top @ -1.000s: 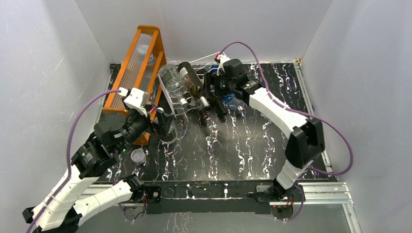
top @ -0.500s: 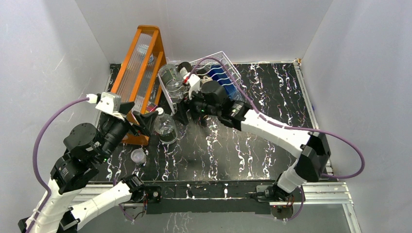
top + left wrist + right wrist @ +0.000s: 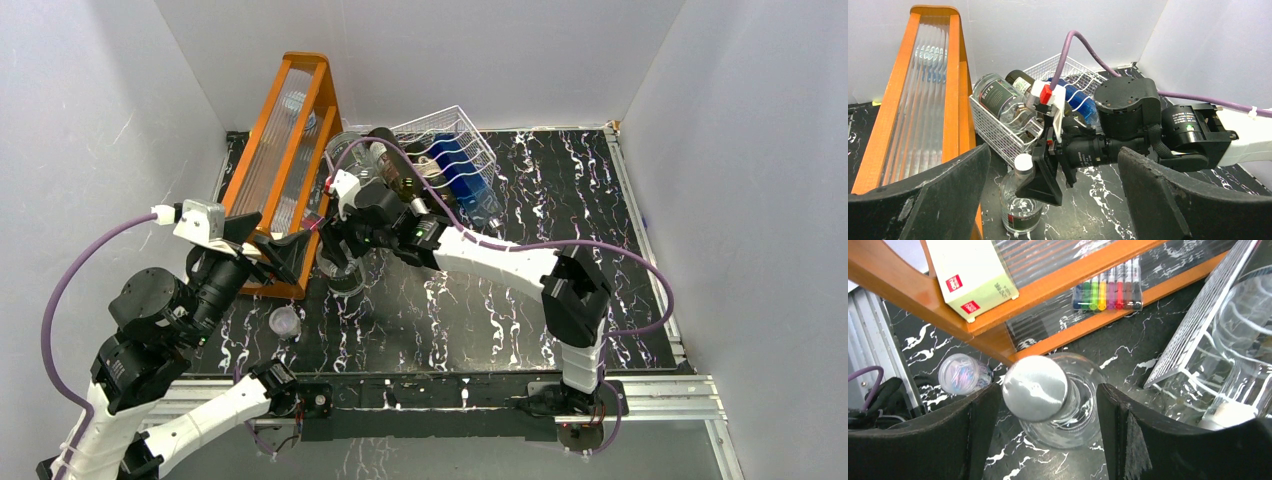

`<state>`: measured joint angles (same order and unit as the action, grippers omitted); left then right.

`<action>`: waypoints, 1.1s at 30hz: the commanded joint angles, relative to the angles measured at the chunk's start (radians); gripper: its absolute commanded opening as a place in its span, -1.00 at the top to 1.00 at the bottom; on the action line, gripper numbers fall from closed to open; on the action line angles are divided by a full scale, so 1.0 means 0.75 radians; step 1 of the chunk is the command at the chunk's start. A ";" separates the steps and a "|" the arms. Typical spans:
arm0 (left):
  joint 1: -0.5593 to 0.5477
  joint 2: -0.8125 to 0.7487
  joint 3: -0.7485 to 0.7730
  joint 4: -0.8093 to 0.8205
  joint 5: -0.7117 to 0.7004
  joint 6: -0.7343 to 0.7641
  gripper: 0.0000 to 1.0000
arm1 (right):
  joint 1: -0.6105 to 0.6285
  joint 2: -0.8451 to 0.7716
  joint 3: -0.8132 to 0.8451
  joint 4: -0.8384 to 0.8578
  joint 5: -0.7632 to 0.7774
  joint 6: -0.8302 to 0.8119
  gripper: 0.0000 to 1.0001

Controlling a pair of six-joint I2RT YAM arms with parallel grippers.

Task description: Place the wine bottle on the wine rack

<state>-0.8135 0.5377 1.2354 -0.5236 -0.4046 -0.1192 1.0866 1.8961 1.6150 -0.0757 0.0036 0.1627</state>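
- Here's the wine bottle: clear glass, squat and round-shouldered, with a dark label low on its body and a pale silvery cap. It's standing upright on the black marbled table.
- It sits just beside the foot of the orange frame and in front of the near corner of the wine rack, outside it.
- Right gripper is over the bottle. Its fingers are spread, one on each side of the cap, and the wrist view shows a sliver of gap on both sides.
- Left gripper hangs back from the bottle, fingers splayed wide with nothing between them.
- Now the rack itself: white wire, tilted, and loaded with bottles lying down. There's a clear bottle with a dark label nearest the frame.
- Next to that lies a dark bottle with a pale label, and on the far side a blue bottle.
- Under the orange frame's ribbed clear panels lies a pale yellow box with red logos, with a pack of coloured markers nearby.
- A small lidded clear tub stands on the table near the bottle, with colourful bits inside; I can't make out what they are.
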 commanded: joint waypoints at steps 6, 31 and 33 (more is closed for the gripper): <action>0.004 0.011 0.010 0.021 -0.012 0.016 -0.96 | 0.032 0.055 0.163 0.001 0.135 -0.104 0.01; 0.003 0.139 -0.132 0.032 0.037 -0.091 -0.96 | 0.042 -0.734 -0.960 0.247 0.282 0.134 0.80; 0.004 0.163 -0.184 0.045 0.038 -0.144 -0.96 | 0.040 -0.776 -1.048 0.268 0.316 0.157 0.82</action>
<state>-0.8135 0.6327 1.1557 -0.5106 -0.3813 -0.1596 1.1137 1.3521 0.9543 0.1410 0.1989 0.1875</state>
